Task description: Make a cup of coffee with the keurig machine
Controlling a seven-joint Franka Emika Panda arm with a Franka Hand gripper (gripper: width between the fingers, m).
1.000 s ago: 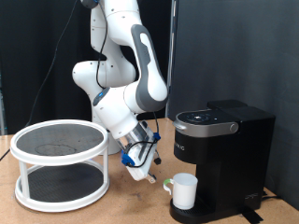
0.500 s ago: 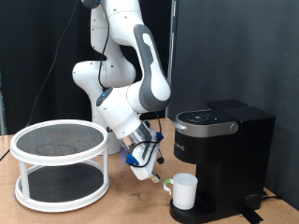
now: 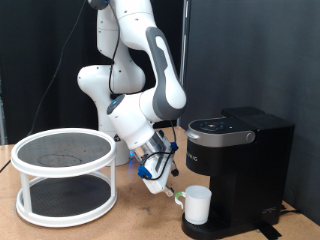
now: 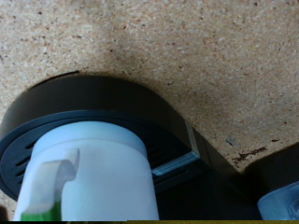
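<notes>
The white cup (image 3: 196, 205) stands upright on the round drip base of the black keurig machine (image 3: 238, 165), under its front, with its handle towards the exterior view's left. The machine's lid is down. My gripper (image 3: 160, 180) hangs low just left of the cup, a short gap from its handle, tilted towards it. In the wrist view the cup (image 4: 89, 177) fills the lower left on the black drip base (image 4: 140, 107). A pale blue fingertip (image 4: 280, 201) shows at one edge, the fingers wide apart with nothing gripped between them.
A white two-tier round rack (image 3: 65, 175) with dark mesh shelves stands on the cork-topped table (image 3: 140, 222) at the exterior view's left. The robot's base stands behind, between rack and machine. A black curtain closes the back.
My gripper has moved a little to the exterior view's right, closer to the cup's handle. The cup and the machine have not moved.
</notes>
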